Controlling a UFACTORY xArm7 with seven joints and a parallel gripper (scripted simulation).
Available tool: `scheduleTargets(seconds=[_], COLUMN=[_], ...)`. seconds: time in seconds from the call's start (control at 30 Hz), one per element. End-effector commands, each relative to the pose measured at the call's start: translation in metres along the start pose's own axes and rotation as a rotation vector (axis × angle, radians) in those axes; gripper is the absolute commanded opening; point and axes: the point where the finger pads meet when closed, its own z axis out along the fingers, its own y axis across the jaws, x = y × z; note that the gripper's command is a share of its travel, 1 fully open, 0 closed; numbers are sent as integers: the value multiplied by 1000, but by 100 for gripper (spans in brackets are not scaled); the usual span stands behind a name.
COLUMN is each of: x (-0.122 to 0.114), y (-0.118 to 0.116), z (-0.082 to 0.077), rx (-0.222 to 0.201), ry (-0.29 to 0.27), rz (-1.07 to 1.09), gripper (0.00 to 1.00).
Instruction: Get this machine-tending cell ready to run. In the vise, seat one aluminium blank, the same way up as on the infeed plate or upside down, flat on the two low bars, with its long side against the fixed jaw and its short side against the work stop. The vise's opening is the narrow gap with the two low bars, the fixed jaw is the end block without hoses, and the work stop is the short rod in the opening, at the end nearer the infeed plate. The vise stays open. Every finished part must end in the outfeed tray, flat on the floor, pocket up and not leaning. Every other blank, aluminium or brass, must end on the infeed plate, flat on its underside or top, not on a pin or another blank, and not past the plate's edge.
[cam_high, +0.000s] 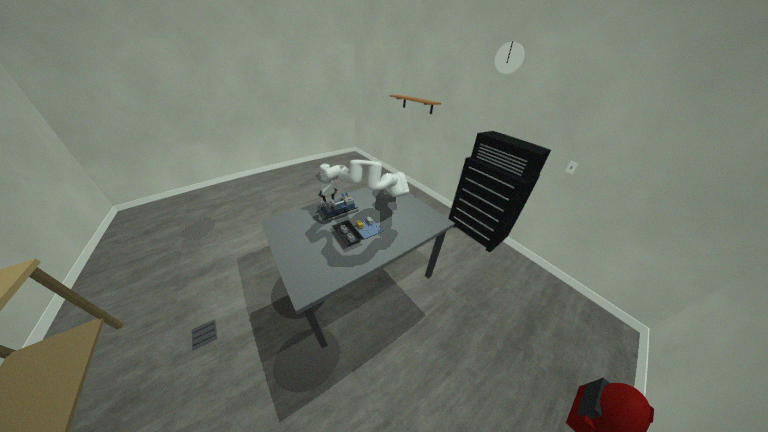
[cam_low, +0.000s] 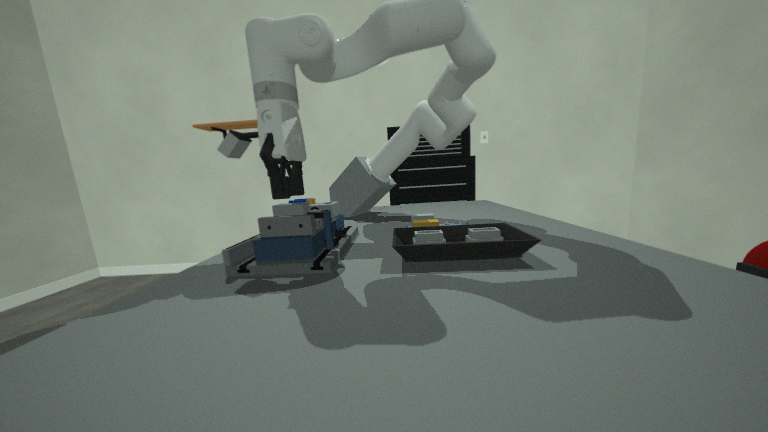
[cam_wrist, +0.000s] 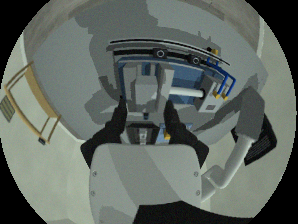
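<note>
Above the vise (cam_low: 290, 241), the gripper (cam_low: 286, 189) hangs with fingers part-open and nothing between them, pointing straight down. In the wrist view a grey block, probably the aluminium blank (cam_wrist: 148, 91), lies in the vise's opening between the 2 fingertips, and the fingers stand apart from it. Judgement: a vertical pose keeps the fingers square to the narrow gap, so the part can lie flat on the low bars rather than tilt. Whether the blank touches the fixed jaw and the work stop I cannot tell; too small.

Further out on the counter (cam_low: 483, 343), the black outfeed tray (cam_low: 515, 248) holds 2 grey finished parts (cam_low: 428, 235), lying flat side by side. Behind it, the blue infeed plate (cam_high: 374, 232) carries 1 brass blank (cam_low: 425, 221) and 1 grey blank (cam_high: 370, 220), apart from each other.
</note>
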Motion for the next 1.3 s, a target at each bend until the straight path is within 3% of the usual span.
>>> scheduleTargets(seconds=[0.0,0.5,0.9,0.93,1.27], x=[1,1,1,1,1], y=[-1,-1,-1,-1,-1], z=[-16,-49,-55,-55,-55], rx=[4,4,4,4,4], ry=[4,4,4,4,4], rz=[0,0,0,0,0], gripper=[69,69,69,0,0])
